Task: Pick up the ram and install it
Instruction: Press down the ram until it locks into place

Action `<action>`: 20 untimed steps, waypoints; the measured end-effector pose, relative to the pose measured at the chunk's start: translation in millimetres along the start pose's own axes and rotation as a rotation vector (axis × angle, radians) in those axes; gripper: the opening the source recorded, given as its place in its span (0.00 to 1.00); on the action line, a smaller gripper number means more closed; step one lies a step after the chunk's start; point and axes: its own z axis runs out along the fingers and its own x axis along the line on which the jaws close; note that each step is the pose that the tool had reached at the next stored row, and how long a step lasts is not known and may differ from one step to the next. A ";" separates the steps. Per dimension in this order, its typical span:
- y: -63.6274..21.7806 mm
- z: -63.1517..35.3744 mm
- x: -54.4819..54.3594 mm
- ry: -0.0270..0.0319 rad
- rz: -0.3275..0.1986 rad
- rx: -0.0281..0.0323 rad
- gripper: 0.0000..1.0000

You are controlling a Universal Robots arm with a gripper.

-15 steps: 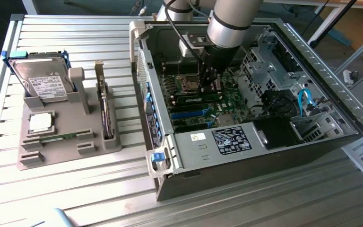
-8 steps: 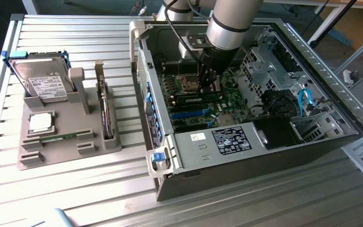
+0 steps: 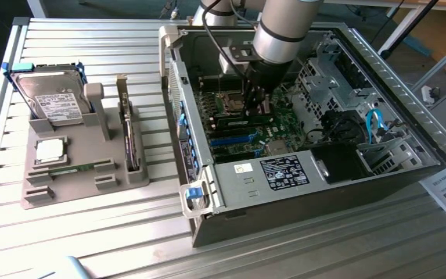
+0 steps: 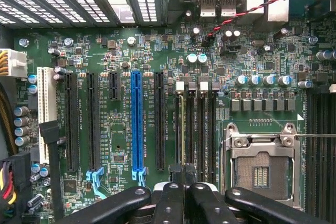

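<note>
Fingers (image 4: 184, 195) shut, holding a thin green ram stick, low over motherboard (image 4: 121, 145) memory slots. Thin edge at slot beneath is this ram (image 4: 182, 129); full seating unclear. Another green strip (image 3: 72, 169) lies in grey holder (image 3: 33, 195) on bench.

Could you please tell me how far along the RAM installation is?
The shut gripper sits low inside the computer case, over the memory slots beside the empty processor socket. Whether the ram is already seated there or remains to be done, I cannot tell.

Ribbed matt metal table (image 3: 91, 232), grey plastic holder (image 3: 68, 180), glossy green PCB mobo (image 4: 121, 145), sheet-metal case (image 3: 394, 75)
</note>
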 end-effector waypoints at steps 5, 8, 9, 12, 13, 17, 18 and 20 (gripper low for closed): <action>0.0 1.3 0.2 0.0003 0.000 -0.0001 0.10; 0.0 1.8 0.2 0.0003 0.000 -0.0001 0.10; 0.0 2.1 0.3 0.0003 0.000 -0.0001 0.10; 0.0 2.4 0.3 0.0002 0.000 -0.0001 0.10; 0.0 2.7 0.3 0.0003 0.000 -0.0001 0.10; 0.0 3.3 0.5 0.0002 0.000 -0.0001 0.10; 0.0 3.3 0.4 0.0002 0.000 -0.0001 0.10; 0.0 3.3 0.4 0.0001 0.000 -0.0001 0.10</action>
